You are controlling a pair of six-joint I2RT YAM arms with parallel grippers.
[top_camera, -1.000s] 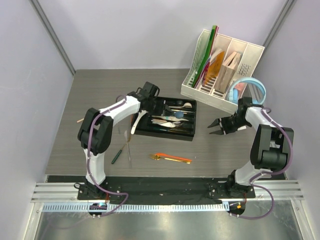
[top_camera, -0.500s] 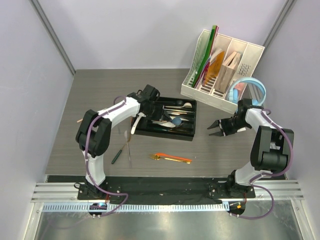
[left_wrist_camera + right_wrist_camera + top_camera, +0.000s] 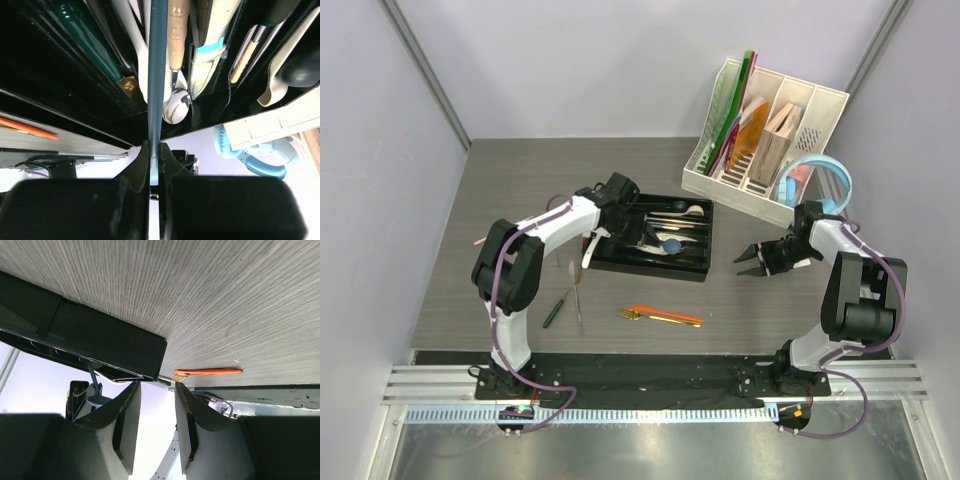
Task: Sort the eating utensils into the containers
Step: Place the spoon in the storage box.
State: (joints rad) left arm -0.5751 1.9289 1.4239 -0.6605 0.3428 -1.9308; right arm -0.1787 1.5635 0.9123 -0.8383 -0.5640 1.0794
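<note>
The black cutlery tray [image 3: 698,262] lies mid-table with several steel, white and wooden utensils in its compartments. My left gripper [image 3: 631,207] is over the tray's left end, shut on the handle of a blue spoon [image 3: 671,243] whose bowl hangs over the tray's middle. In the left wrist view the blue handle [image 3: 158,75] runs up from my shut gripper [image 3: 155,155] over the tray's compartments [image 3: 60,75]. My right gripper [image 3: 742,265] is open and empty, just right of the tray. The right wrist view shows the open gripper [image 3: 155,390], the tray's wall [image 3: 100,337] and the blue spoon [image 3: 94,390].
A gold fork [image 3: 665,316] and an orange utensil lie on the table in front of the tray, also in the right wrist view [image 3: 207,372]. A green-handled utensil [image 3: 556,308] and a steel one [image 3: 577,298] lie front left. A white spoon [image 3: 588,250] rests beside the tray's left edge. White file organiser [image 3: 760,135] and light-blue headphones [image 3: 820,180] stand at back right.
The blue spoon's bowl has moved toward the front of the tray with my left gripper still shut on it. My right gripper has shifted slightly toward the front.
</note>
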